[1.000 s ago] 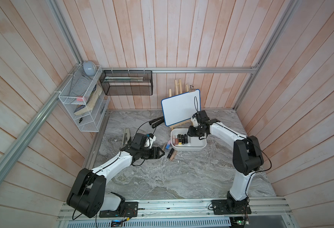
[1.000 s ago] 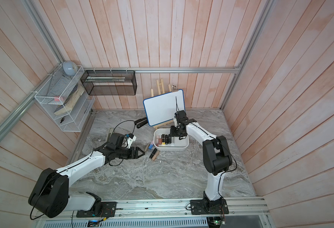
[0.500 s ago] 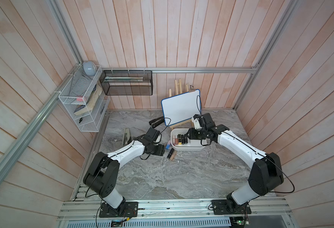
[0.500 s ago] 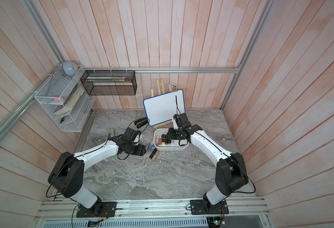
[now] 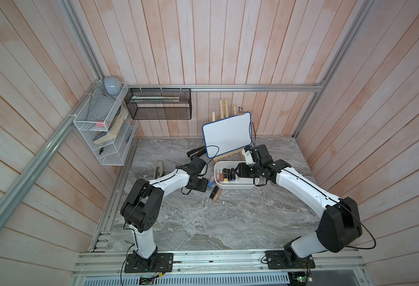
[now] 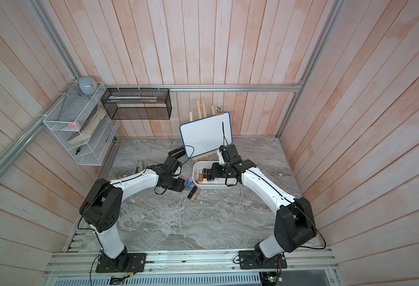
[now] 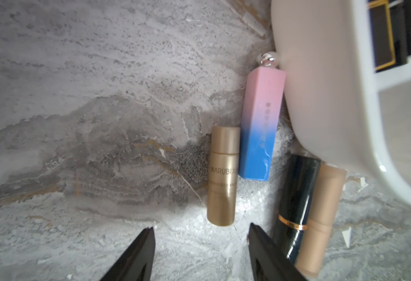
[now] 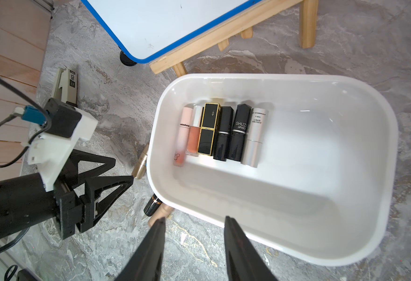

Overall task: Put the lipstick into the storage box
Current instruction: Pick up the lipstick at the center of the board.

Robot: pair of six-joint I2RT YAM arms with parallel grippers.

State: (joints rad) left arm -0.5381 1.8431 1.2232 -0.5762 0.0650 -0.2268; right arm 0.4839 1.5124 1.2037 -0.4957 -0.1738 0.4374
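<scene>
Gold lipstick (image 7: 222, 177): flat on the grey marbled desk (image 7: 78, 97), just outside the storage box (image 7: 321, 97), long axis parallel to the pink-blue tube (image 7: 260, 121) close alongside, cap end pointing away from the left fingers (image 7: 136, 255). Those spread, pinching nothing, just short of its base. Right fingers (image 8: 151, 243) parted, empty, over the box rim. Covered by the left arm (image 5: 168, 180) in both top views. Pale plank walls (image 5: 203, 49) around.
</scene>
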